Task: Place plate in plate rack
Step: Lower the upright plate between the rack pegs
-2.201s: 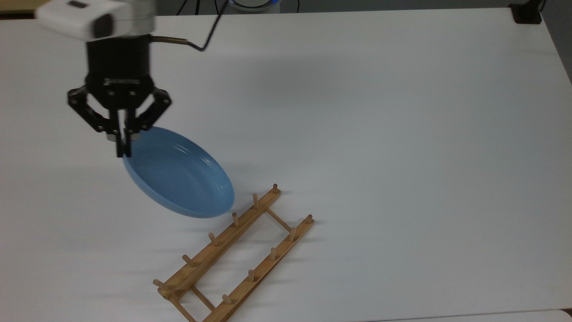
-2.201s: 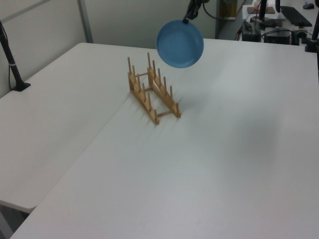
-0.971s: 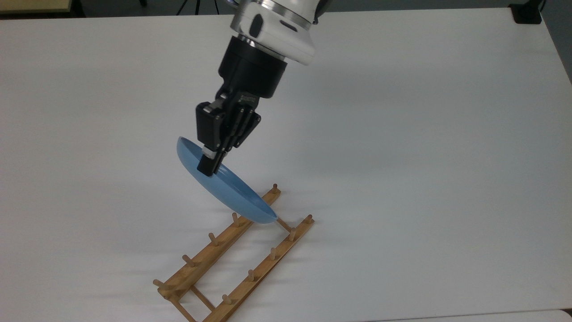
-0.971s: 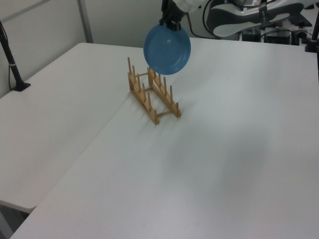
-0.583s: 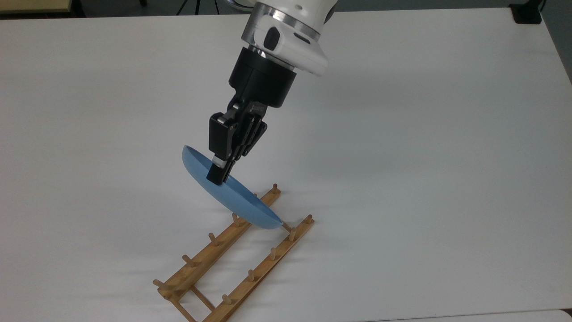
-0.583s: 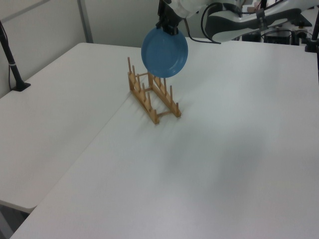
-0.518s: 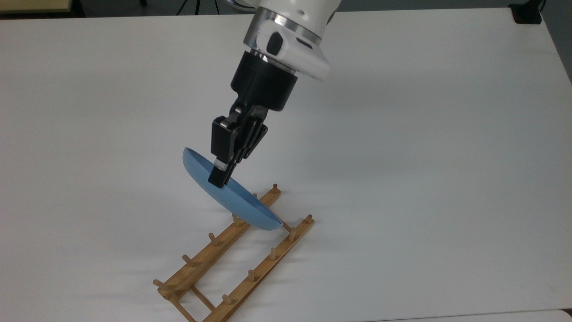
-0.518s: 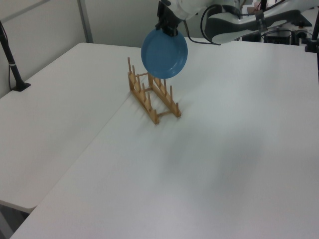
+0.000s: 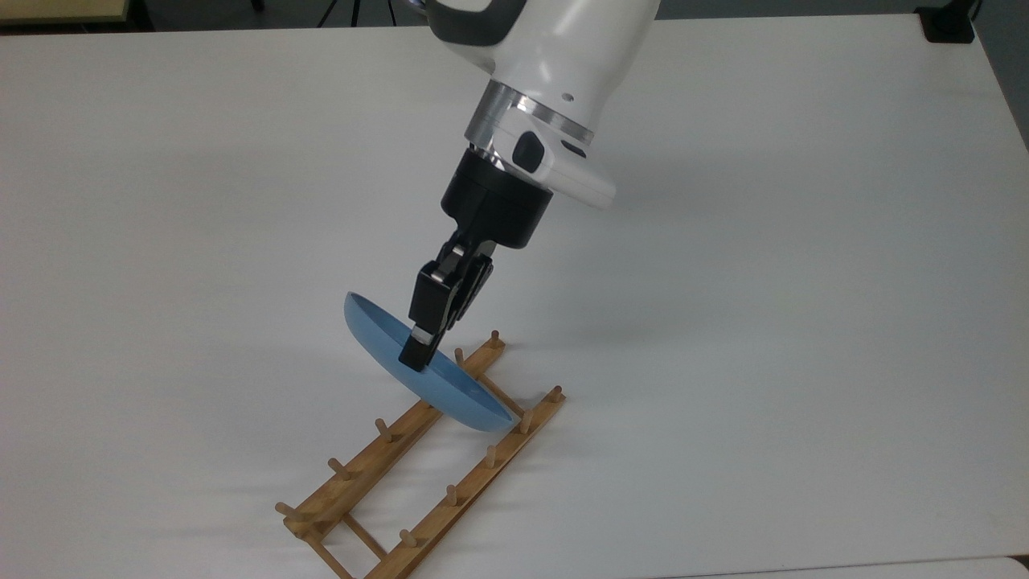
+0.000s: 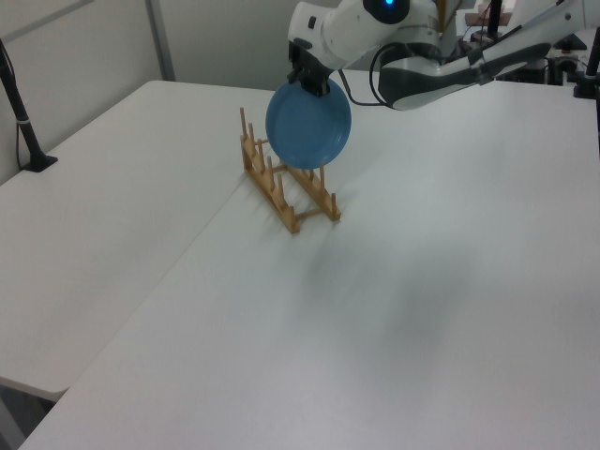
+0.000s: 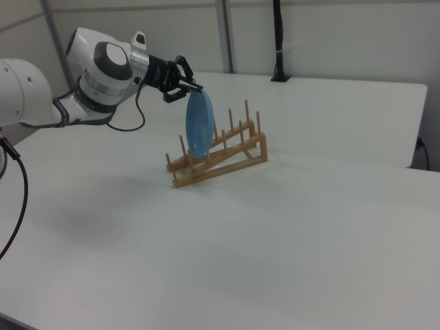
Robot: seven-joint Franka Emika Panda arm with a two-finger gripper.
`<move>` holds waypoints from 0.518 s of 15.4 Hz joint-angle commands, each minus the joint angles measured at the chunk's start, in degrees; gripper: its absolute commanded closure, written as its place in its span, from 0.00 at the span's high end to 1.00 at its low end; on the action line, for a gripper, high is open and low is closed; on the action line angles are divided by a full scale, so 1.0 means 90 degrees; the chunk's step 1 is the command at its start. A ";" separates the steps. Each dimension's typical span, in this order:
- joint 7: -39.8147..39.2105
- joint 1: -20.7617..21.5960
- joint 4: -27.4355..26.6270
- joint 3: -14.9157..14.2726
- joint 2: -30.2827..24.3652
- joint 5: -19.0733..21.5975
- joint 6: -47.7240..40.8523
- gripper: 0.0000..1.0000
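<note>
Clamped on the rim, the gripper [image 9: 416, 351] holds the plate [image 9: 450, 398] on edge over the plate rack [image 9: 378, 466], apparently aligned between pegs near the top view's right end.

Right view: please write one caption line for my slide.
End effector lowers the blue plate edge-on into the wooden rack.

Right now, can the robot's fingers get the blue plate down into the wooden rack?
Probably yes. The fingers grip the plate by its top rim, on edge, its lower rim already among the pegs at one end of the rack. Nothing blocks it.
</note>
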 commanded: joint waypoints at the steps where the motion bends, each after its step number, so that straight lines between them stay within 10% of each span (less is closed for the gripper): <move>1: 0.0106 0.0148 -0.0007 -0.0202 0.0089 -0.0153 0.0295 0.00; 8: 0.0564 0.0177 0.0013 -0.0134 0.0245 -0.0143 0.0471 0.00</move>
